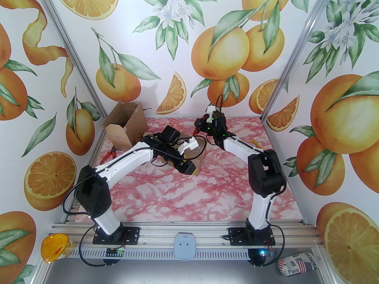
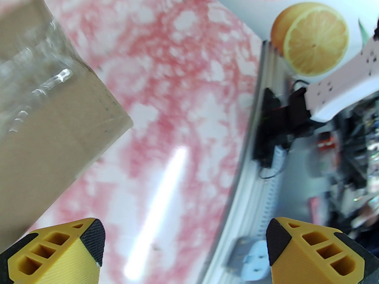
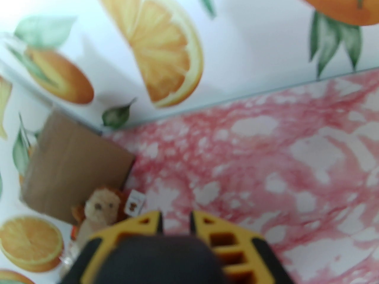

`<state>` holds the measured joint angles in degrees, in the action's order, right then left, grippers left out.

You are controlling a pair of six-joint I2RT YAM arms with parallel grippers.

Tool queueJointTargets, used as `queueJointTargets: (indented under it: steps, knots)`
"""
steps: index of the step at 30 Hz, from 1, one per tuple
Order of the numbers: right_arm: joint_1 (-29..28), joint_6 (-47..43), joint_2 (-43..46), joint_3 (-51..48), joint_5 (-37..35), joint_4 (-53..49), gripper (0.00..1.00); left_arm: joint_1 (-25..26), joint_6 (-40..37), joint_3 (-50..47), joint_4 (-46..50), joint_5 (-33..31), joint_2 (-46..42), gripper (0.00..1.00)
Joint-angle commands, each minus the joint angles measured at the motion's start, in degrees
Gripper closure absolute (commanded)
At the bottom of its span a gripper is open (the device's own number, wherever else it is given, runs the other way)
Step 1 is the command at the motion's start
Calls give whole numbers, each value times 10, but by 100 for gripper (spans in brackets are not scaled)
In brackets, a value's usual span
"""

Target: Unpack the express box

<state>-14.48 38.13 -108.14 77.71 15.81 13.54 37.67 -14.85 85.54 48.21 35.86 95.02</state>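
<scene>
A brown cardboard express box (image 1: 199, 154) with clear tape lies mid-table. In the left wrist view the same box (image 2: 50, 108) is at the left, just beside my left finger. My left gripper (image 1: 189, 169) sits at the box's near side; its yellow fingers (image 2: 185, 247) stand wide open with only table between them. My right gripper (image 1: 197, 128) hovers above the table behind that box. In the right wrist view its fingers (image 3: 176, 220) are almost together and a dark tool handle shows between them.
An opened cardboard box (image 1: 124, 126) stands at the back left corner, with a brown plush toy (image 3: 100, 209) and a small white tag beside it. Red-handled pliers (image 1: 110, 154) lie left of my left arm. A thin yellow item (image 1: 255, 143) lies by the right arm.
</scene>
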Motion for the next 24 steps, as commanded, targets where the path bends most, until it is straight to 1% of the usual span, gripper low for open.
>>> queueJointTargets:
  steps: [1,4,6,8,10,11,13,16,19,24]
  knots:
    - [37,40,79,-20,-23,59,100,-1,-209,28,15,-102,-68,0]
    - [51,76,112,-58,-59,59,100,0,-294,43,-11,-150,-59,0]
    - [52,100,143,-93,-92,57,100,1,-345,47,-36,-163,-46,0]
    - [49,127,182,-143,-120,69,100,1,-402,46,-54,-160,-31,0]
    - [38,164,224,-206,-154,102,100,1,-468,52,-57,-132,-8,0]
    - [31,173,240,-225,-171,104,100,1,-486,56,-62,-114,4,0]
    - [12,186,278,-266,-215,103,100,0,-501,76,-63,-83,36,0]
    - [-16,206,308,-309,-257,112,100,-5,-513,108,-60,-64,82,0]
    - [-30,227,325,-340,-286,124,100,-9,-507,131,-67,-36,112,0]
    - [-35,237,331,-350,-300,116,100,-12,-494,126,-78,-28,129,3]
